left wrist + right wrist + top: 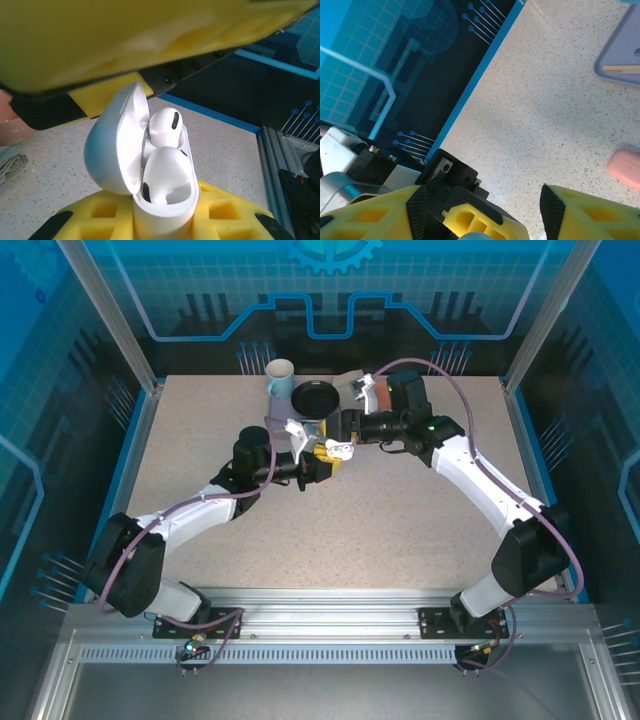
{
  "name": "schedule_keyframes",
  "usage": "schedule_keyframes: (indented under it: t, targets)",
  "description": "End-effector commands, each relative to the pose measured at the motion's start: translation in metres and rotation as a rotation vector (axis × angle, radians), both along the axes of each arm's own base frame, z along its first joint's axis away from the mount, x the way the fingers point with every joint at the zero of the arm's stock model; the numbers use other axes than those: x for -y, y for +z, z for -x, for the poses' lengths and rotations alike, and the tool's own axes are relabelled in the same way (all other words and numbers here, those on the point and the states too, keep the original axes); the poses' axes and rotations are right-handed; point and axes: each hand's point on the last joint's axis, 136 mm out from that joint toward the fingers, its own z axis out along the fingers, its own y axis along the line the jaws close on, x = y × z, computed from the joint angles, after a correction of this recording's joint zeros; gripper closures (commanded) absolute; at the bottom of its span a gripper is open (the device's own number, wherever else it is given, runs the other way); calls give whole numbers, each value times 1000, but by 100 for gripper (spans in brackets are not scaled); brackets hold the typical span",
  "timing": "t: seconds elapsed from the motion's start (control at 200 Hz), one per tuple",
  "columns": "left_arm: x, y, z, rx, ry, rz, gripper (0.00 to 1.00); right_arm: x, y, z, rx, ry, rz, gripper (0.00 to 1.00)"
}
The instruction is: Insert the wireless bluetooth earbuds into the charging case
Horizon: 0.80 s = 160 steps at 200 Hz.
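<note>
2 white earbuds (167,172) sit in the open white case (165,217). One lies low in the near well and the other stands higher behind it, against the raised lid (107,150); whether either is fully seated I cannot tell. The lid is swung up and to the left on its hinge. The left gripper (320,462) is clamped on the lower body of the case, with a yellow finger (227,217) pressed to each side, and holds it above the table (225,135). A blurred yellow pad (125,40) crosses the top of the left wrist view, just above the lid. The right gripper (482,200) has its fingers apart with nothing between the pads, and in the top view it sits just beside the left one near the table's middle. A closed pink case (626,169) lies on the table near a lavender tray (620,55). Farther back stand a pale cup (280,376) and a black dish (317,398).
</note>
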Motion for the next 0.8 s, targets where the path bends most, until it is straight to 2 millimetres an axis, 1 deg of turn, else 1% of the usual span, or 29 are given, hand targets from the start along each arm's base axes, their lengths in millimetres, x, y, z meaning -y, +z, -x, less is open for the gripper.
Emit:
schedule_keyframes:
  t: [0.0,0.22,0.41,0.5,0.585,0.645,0.715,0.795]
  targets:
    - [3,11,-12,40,22,6,100,-7,10,35,-14,86,-35,39]
    - [5,2,-23,14,39,7,100,9,23,57,12,46,-50,39]
    - [8,-5,-26,-11,34,5,100,26,44,71,75,8,-73,39]
    - [9,-8,-27,-16,31,6,100,34,43,70,78,-24,-52,39]
    - [11,-8,-27,-20,21,9,100,46,38,62,97,-106,-14,33]
    - [11,-10,-28,-26,18,6,100,54,37,56,110,-149,0,32]
    - [12,-11,-27,-30,13,7,100,57,37,50,114,-168,3,31]
    - [12,-11,-27,-34,10,5,100,54,39,46,119,-167,-1,31]
